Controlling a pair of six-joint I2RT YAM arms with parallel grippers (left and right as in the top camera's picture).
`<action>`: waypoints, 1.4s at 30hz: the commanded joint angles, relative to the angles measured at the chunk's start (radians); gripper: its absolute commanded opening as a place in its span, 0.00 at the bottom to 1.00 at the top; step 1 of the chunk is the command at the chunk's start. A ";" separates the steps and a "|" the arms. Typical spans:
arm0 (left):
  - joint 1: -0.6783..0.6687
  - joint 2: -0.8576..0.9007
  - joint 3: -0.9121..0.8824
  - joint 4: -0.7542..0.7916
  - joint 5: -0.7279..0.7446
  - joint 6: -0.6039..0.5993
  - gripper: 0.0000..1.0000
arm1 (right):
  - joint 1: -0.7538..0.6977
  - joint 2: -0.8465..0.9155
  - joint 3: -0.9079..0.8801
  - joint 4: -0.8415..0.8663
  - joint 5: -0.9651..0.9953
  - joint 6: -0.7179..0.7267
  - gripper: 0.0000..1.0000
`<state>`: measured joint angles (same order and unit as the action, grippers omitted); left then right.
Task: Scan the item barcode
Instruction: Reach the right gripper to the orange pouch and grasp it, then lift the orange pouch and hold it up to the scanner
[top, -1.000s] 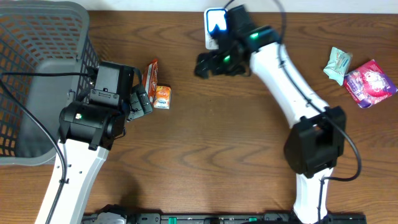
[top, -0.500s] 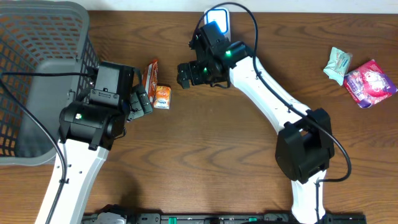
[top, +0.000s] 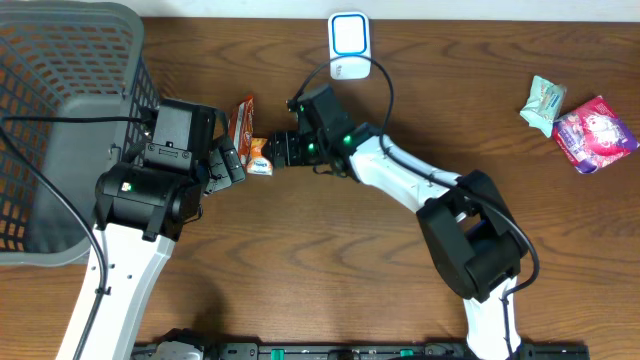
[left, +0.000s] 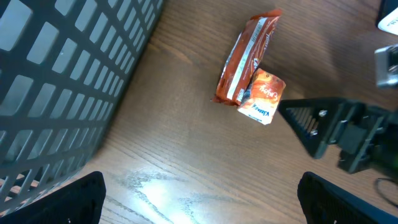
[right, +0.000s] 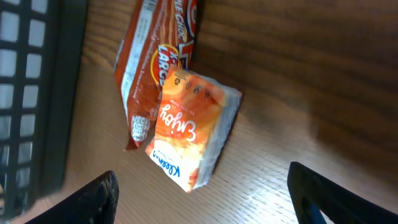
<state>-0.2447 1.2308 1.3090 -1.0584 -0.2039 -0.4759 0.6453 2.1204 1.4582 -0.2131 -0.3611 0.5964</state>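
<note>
Pick step, by my read: right hand (top: 278, 152) is at the orange pack (top: 261, 156), left of centre on the tabletop (top: 330, 260), touching a red wrapper (top: 241, 120) near the basket (top: 60, 100). Hand is wide open and holds nothing. Left hand (top: 225, 160) is also open and empty. Pack lies flat, long axis roughly top-to-bottom in the right wrist view. Next: close across its width, lift, present to the scanner (top: 349, 45) at top centre.

The wooden bench (top: 330, 250) bears a grey basket (top: 40, 60) at left, an orange pack (top: 260, 156) touching a red wrapper (top: 241, 120), a white device (top: 348, 45), and a teal packet (top: 543, 103) beside a pink packet (top: 594, 134) at right.
</note>
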 joint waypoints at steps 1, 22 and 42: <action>0.004 0.002 0.004 -0.003 0.005 -0.016 0.98 | 0.018 0.016 -0.027 0.048 0.045 0.091 0.82; 0.004 0.002 0.004 -0.003 0.006 -0.016 0.98 | 0.054 0.156 -0.026 0.169 0.022 0.170 0.31; 0.004 0.002 0.004 -0.003 0.005 -0.016 0.98 | -0.262 0.154 -0.026 0.148 -0.914 -0.086 0.01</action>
<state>-0.2447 1.2308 1.3090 -1.0584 -0.2039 -0.4759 0.4381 2.2631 1.4399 -0.0593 -0.9375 0.6319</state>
